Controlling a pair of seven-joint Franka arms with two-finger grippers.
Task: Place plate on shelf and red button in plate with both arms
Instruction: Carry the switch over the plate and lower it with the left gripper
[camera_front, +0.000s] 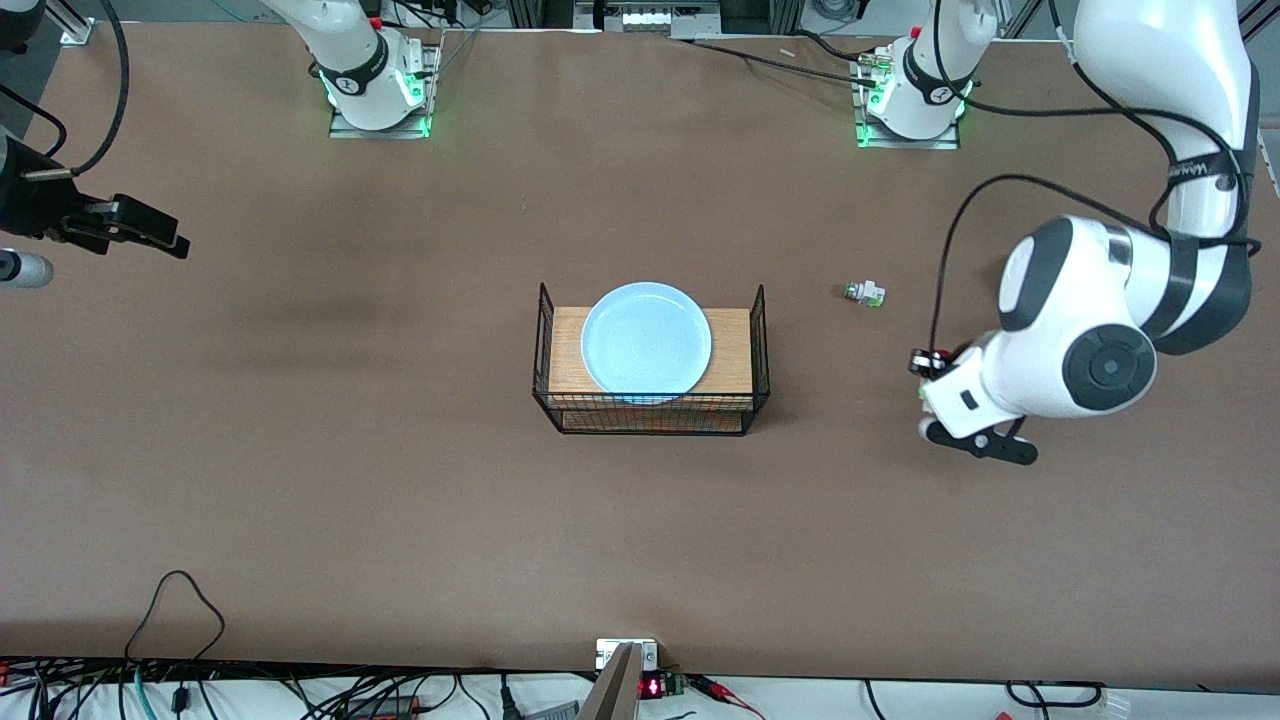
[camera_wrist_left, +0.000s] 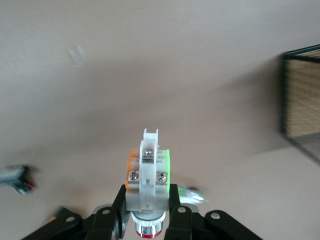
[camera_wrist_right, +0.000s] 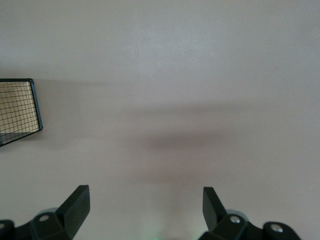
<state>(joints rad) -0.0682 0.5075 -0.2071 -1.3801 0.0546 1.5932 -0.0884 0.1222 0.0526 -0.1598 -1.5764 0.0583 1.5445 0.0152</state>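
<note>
Toward the left arm's end of the table the left gripper (camera_wrist_left: 147, 217) hung clamped on the red button (camera_wrist_left: 148, 172), the plate (camera_front: 646, 340) lay on the wire rack (camera_front: 650, 412) mid-table, and the waiting right gripper (camera_wrist_right: 145, 205) hovered, fingers apart, over the right arm's end.

This is a robotics lab. A wide brown table (camera_front: 400, 480) fills the front view, and two white arms stand bolted to metal plates along the top of the frame, green lights glowing at the right arm's base (camera_front: 378, 95) and the left arm's base (camera_front: 912, 100). Bundled cables (camera_front: 200, 695) and a small red-lit electronics box (camera_front: 652, 687) line the bottom edge.
</note>
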